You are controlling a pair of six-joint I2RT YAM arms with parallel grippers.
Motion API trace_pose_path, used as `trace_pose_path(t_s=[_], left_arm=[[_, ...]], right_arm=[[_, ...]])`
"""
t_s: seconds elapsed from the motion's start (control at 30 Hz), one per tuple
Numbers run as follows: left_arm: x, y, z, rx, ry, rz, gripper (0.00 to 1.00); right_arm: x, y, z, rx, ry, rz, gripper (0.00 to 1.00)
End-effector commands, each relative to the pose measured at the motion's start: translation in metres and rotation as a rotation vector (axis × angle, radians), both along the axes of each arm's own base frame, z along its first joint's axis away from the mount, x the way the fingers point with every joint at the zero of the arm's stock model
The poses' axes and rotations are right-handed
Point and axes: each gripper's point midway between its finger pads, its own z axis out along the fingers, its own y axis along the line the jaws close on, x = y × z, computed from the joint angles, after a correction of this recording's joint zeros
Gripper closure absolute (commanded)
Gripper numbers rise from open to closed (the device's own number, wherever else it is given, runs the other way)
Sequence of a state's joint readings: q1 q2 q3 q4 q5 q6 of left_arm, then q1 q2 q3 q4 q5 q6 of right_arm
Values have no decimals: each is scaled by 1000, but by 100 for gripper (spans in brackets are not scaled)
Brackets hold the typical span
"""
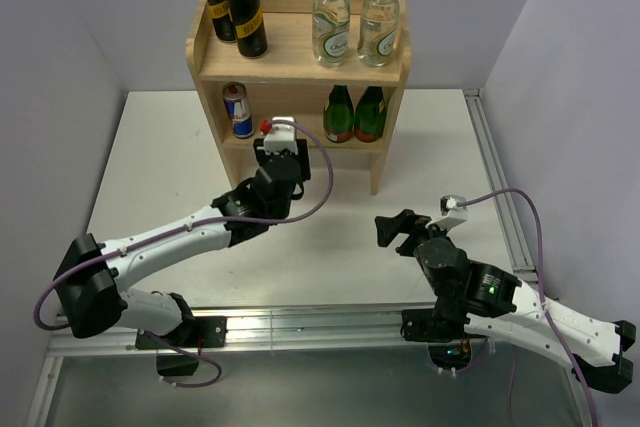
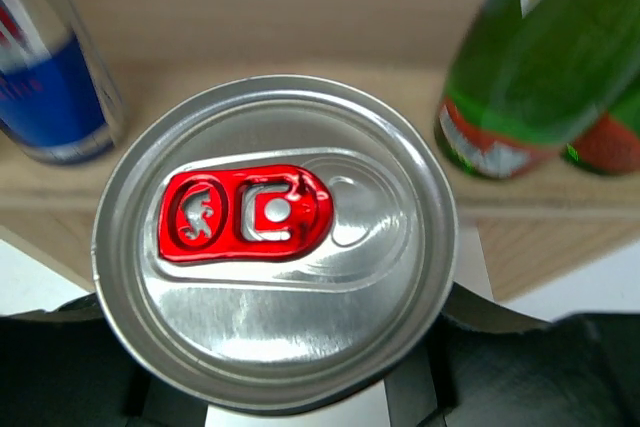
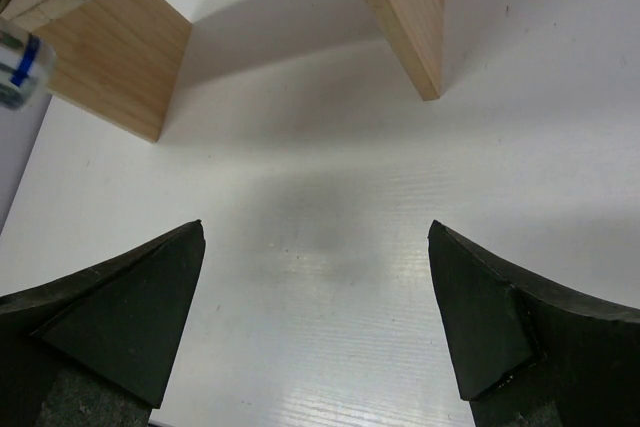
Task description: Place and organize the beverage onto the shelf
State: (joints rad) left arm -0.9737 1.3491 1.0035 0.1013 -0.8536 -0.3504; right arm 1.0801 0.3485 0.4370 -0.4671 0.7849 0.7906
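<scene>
Left gripper [image 1: 278, 152] clamped on silver can [image 2: 275, 247], red tab up, at front of shelf [image 1: 300, 75] lower tier, between silver-blue-red can [image 1: 237, 110] and dark green bottles [image 1: 355, 114].

Step, judged: seating last drink on shelf's lower tier. Next calls for easing it inward beside matching can, clear of bottles.

Right gripper [image 3: 315, 237] jaws wide apart, empty, over table [image 1: 180, 167] before shelf's right leg.

Black cans [image 1: 232, 5], clear bottles [image 1: 355, 19] on shelf top.

Hidden: held can's body, whether its base touches board, finger contact.

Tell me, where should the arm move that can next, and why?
Probably ease the can forward onto the lower board. The left gripper holds it before the shelf, and a gap shows between the blue can and green bottles.
</scene>
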Motion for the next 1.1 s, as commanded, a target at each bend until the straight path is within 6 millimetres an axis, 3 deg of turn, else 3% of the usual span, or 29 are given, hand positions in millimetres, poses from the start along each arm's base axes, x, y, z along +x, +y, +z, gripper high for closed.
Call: trace_pose_path(t_s=[0.0,0.13,0.37,0.5,0.73,1.07], left_arm=[[18,13,52,-8,-85,44,100],[40,20,77,-11,-121,66,100],[77,38,88,-7,-162,120,100],[99,43,76,22,-138,163,100],[116,51,60,28,-145,218,100],[112,61,48,26,-123,245,100]], right_arm=[[2,-1,7,21,-23,-14,0],[1,-2,8,34,-28,-12,0],[1,-2,8,32,-29,-13,0],[1,-1,8,31,-29,-12,0],[2,-1,7,24,-26,-11,0],[2,0,6,16,-22,-11,0]])
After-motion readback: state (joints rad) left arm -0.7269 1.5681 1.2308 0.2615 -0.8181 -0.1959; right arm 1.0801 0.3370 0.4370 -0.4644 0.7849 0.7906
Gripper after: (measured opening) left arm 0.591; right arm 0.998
